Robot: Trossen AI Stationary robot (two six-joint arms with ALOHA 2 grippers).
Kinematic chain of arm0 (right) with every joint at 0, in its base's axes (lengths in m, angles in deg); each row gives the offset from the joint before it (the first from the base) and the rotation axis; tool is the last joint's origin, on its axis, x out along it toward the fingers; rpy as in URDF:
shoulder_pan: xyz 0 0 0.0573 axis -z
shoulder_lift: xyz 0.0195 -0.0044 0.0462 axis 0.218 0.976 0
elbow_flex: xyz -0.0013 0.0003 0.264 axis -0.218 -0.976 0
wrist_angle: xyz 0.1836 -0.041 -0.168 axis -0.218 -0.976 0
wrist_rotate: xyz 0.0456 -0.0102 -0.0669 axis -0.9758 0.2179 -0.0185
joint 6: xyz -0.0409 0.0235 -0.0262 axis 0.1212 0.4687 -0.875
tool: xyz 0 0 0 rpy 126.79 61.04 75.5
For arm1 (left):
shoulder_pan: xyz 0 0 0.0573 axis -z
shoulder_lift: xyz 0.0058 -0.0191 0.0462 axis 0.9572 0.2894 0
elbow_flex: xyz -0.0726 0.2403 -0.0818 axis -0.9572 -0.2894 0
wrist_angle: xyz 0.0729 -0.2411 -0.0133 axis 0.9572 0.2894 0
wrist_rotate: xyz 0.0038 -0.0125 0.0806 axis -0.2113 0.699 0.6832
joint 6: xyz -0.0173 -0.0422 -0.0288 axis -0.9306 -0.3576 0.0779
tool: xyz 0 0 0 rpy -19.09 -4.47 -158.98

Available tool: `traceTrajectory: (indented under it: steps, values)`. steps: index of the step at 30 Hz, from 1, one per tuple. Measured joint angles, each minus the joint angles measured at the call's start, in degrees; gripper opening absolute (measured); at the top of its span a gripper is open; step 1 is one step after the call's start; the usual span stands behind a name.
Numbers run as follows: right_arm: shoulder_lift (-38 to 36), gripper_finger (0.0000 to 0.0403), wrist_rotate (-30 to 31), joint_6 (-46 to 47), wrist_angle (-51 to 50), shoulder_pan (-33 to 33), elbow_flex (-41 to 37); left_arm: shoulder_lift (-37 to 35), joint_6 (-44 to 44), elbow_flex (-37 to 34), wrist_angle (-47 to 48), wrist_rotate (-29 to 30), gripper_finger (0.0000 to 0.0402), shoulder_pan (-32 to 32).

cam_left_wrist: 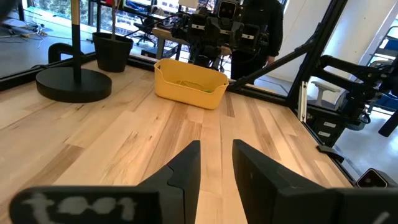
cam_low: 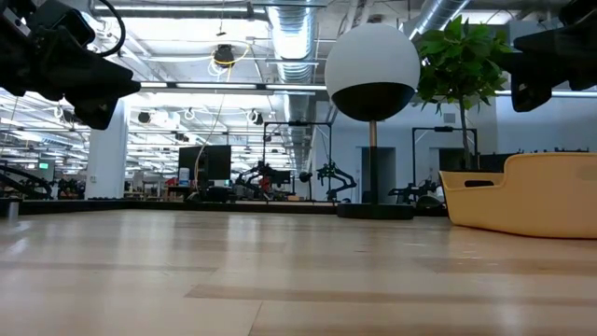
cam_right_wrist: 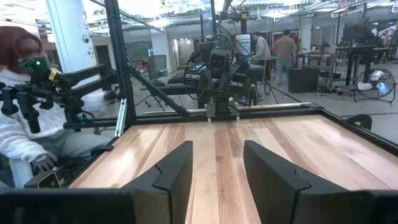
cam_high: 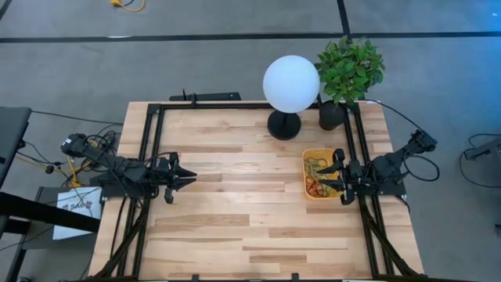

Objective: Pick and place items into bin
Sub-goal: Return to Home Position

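Observation:
The bin (cam_high: 306,174) is a small yellow-orange tray near the table's right edge; it also shows in the low view (cam_low: 532,201) and the left wrist view (cam_left_wrist: 186,87). Red, green and yellow rubber bands (cam_high: 317,180) lie inside it. I see no bands on the bare wood. My right gripper (cam_high: 335,175) (cam_right_wrist: 217,146) is open and raised over the bin's right part, holding nothing. My left gripper (cam_high: 188,178) (cam_left_wrist: 216,146) is open and empty. It hovers near the table's left edge and points toward the bin.
A white globe lamp on a black round base (cam_high: 290,82) and a potted plant (cam_high: 350,70) stand at the far edge, just beyond the bin. A black frame rail (cam_high: 153,157) runs along the table's sides. A person (cam_right_wrist: 25,124) sits beyond the table's near side.

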Motion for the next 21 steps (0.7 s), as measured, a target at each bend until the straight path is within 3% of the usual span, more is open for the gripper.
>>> traceTrajectory:
  steps: [21]
  values:
    - [0.0, 0.0137, 0.0, 0.0, 0.0, 0.0, 0.0, 0.0, 0.0, 0.0, 0.0, 0.0, 0.0082, 0.0]
